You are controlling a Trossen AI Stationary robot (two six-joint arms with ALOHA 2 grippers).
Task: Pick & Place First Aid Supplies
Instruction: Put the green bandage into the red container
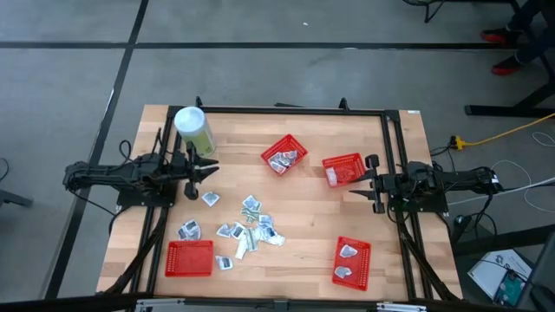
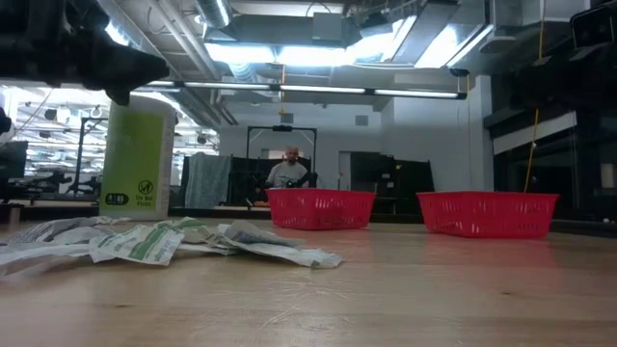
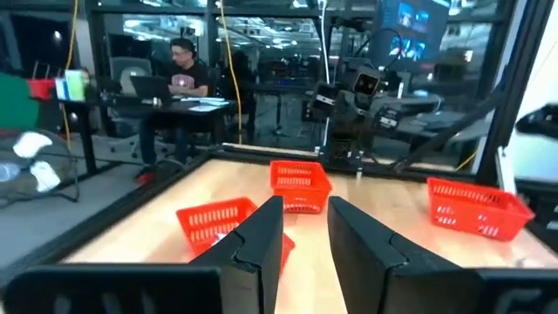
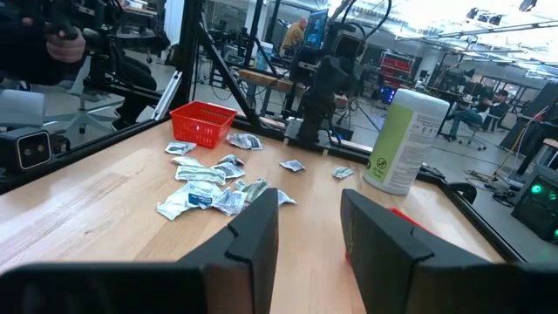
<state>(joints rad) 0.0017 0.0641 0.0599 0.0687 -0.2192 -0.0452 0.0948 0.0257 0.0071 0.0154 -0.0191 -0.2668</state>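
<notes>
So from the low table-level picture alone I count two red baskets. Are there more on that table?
Observer: Yes, four. There is a middle basket, a basket by the right gripper, and a left edge basket and right edge basket on the side away from the green can.
Operator: Is anything in them?
Observer: Three hold white packets. The left edge basket looks empty, and loose packets lie mid-table.
Operator: And the arms?
Observer: One is at each side of the table. The left gripper and right gripper are both open and empty.
</notes>
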